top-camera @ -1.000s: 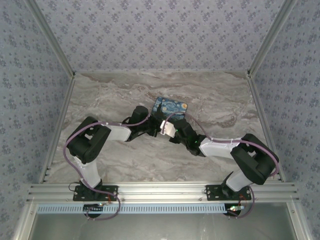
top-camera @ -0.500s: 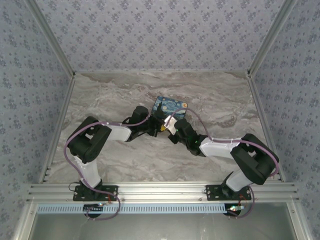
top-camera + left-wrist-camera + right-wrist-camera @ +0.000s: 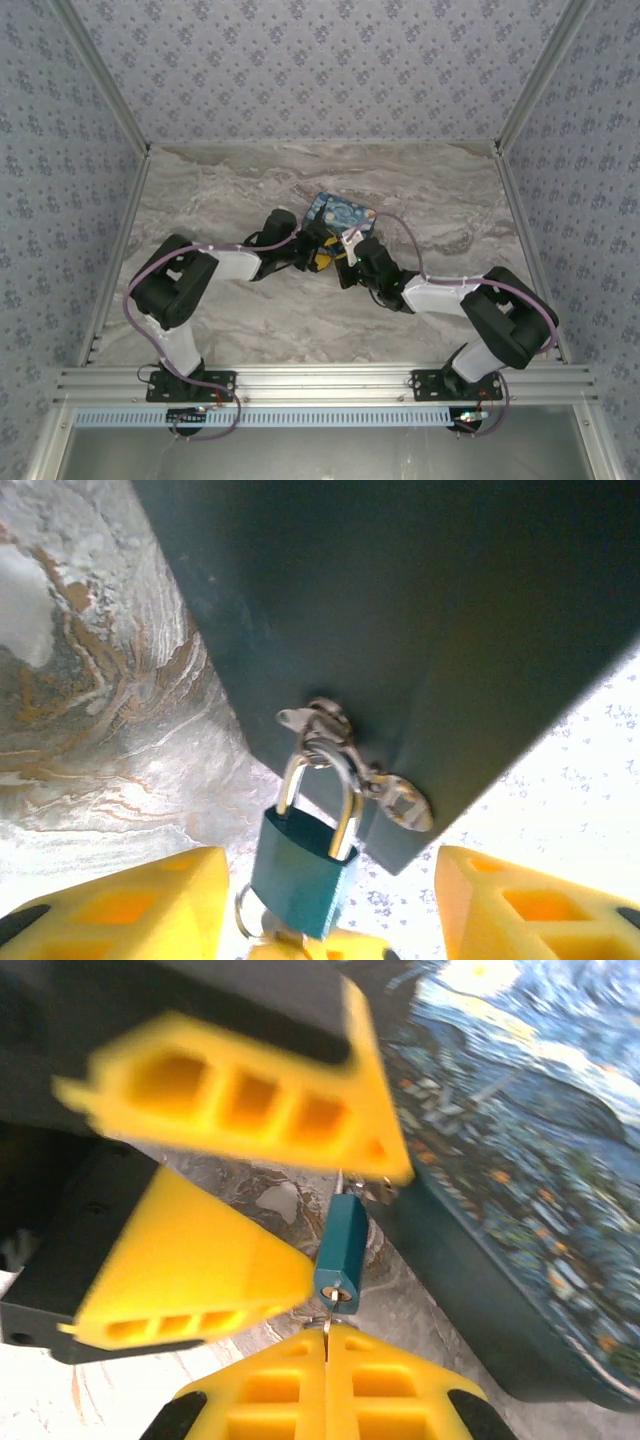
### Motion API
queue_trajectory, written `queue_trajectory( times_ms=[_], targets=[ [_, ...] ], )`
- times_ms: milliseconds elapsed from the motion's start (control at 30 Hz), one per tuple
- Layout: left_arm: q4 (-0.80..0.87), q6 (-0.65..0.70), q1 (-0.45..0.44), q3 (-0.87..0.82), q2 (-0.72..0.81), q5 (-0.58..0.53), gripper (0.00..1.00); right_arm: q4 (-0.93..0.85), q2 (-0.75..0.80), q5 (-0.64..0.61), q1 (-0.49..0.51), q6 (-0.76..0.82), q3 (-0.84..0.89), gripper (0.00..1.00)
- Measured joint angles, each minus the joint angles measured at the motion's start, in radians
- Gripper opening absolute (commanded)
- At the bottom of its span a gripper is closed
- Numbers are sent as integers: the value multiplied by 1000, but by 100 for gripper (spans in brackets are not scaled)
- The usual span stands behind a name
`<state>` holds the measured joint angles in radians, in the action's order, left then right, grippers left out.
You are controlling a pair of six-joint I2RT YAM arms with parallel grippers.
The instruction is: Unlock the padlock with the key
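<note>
Both arms reach forward and inward, meeting at the near side of the painted box (image 3: 342, 213). The left gripper (image 3: 325, 885) is spread open, one finger on each side of the padlock (image 3: 303, 865). The padlock's blue body hangs by its silver shackle from the box's latch (image 3: 400, 802). The right gripper (image 3: 327, 1355) pinches the key (image 3: 327, 1323) just under the padlock's bottom face.

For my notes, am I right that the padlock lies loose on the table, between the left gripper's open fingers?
No, the left wrist view shows the padlock hanging from the latch on the box, between the open fingers of the left gripper.
</note>
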<state>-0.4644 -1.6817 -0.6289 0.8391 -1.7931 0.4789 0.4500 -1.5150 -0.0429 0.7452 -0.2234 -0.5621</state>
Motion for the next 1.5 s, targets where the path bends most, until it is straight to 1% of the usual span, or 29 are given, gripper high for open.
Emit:
queue_trajectory(
  times_ms=[100, 267, 567, 667, 833, 1100, 1133, 1333, 1500],
  targets=[
    [25, 26, 19, 0, 38, -4, 64, 26, 0, 20, -9, -68, 23, 0],
    [62, 80, 51, -10, 98, -24, 69, 71, 0, 65, -23, -180, 49, 0],
    [247, 265, 113, -11, 257, -116, 79, 178, 9, 153, -75, -459, 137, 0],
    [293, 319, 129, -8, 295, -152, 80, 205, 9, 187, -95, -560, 152, 0],
    [349, 377, 139, 6, 315, -185, 81, 275, -17, 232, -121, -710, 179, 0],
    [385, 399, 151, 10, 315, -196, 81, 396, -141, 292, -152, -883, 195, 0],
    [386, 399, 151, 10, 315, -196, 81, 403, -151, 294, -152, -897, 195, 2],
    [387, 403, 159, 10, 315, -196, 81, 422, -161, 294, -152, -941, 198, 19],
    [420, 435, 192, 24, 315, -187, 82, 427, -156, 285, -151, -954, 198, 33]
  ],
)
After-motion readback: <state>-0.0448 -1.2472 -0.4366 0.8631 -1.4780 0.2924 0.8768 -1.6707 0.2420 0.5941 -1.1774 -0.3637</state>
